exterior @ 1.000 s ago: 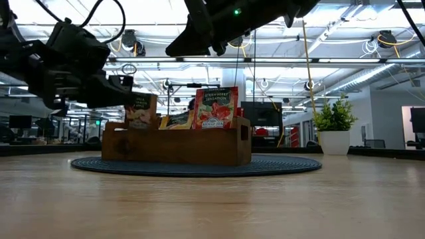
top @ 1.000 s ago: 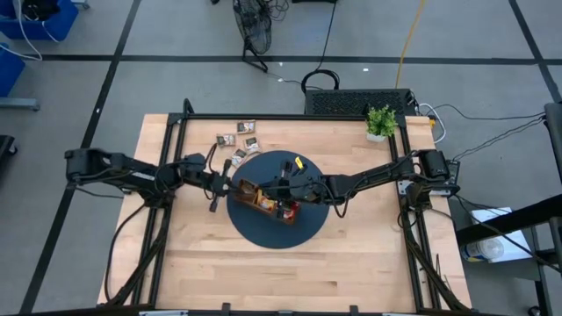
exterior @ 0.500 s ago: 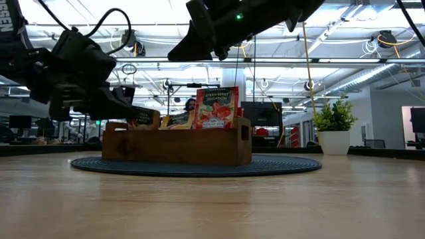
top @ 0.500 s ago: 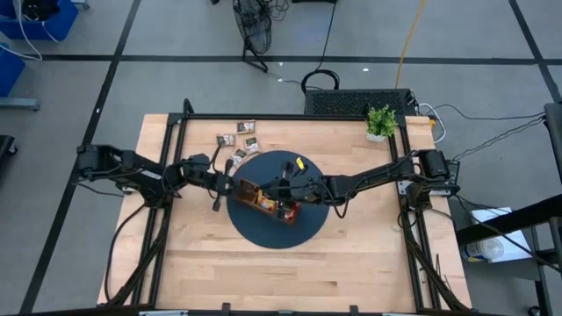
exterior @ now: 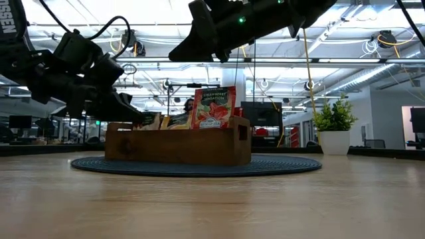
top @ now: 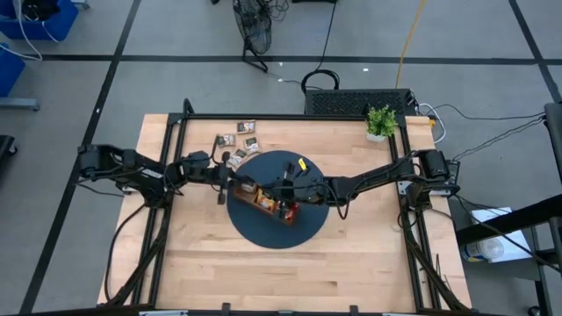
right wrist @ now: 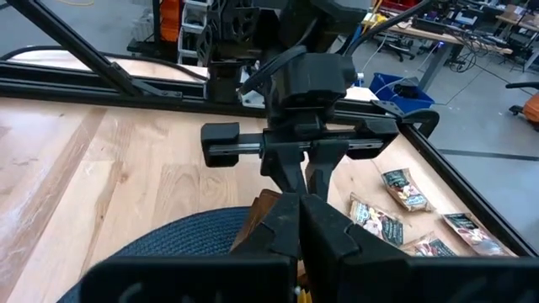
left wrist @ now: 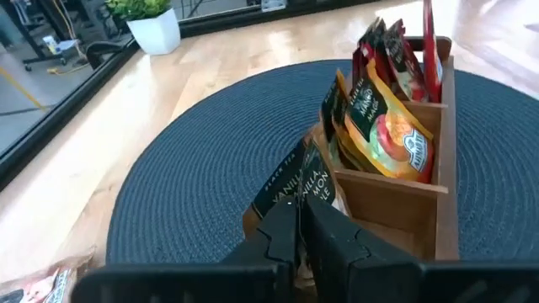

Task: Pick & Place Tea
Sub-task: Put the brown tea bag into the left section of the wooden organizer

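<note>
A long wooden tray (top: 263,200) stands on a round dark blue mat (top: 281,233); red (exterior: 214,107) and orange (exterior: 174,121) tea sachets stand upright in its compartments. My left gripper (left wrist: 297,220) is at the tray's left end, shut on a dark brown tea sachet (left wrist: 296,187). My right gripper (right wrist: 299,227) hovers shut above the tray's middle, seen high up in the low view (exterior: 176,54), and holds nothing. Several loose sachets (top: 239,139) lie flat on the table beyond the mat. My left gripper pinches the dark brown sachet by its near edge (left wrist: 290,204) between its two fingers. The fingers come from the table's left, slanting a little downward. The sachet is tilted, and its far part reaches into the tray's left end compartment (exterior: 151,122).
A small green plant in a white pot (top: 380,121) stands at the far right corner. Black frame rails (top: 167,175) run along the table's sides. Bare wood lies on the near half of the table (top: 281,276).
My left gripper has gone down and toward the tray, tipping forward. The dark brown sachet, upright above the tray's left end a second ago, has tipped and sunk into the end compartment, so little of it shows above the tray wall.
</note>
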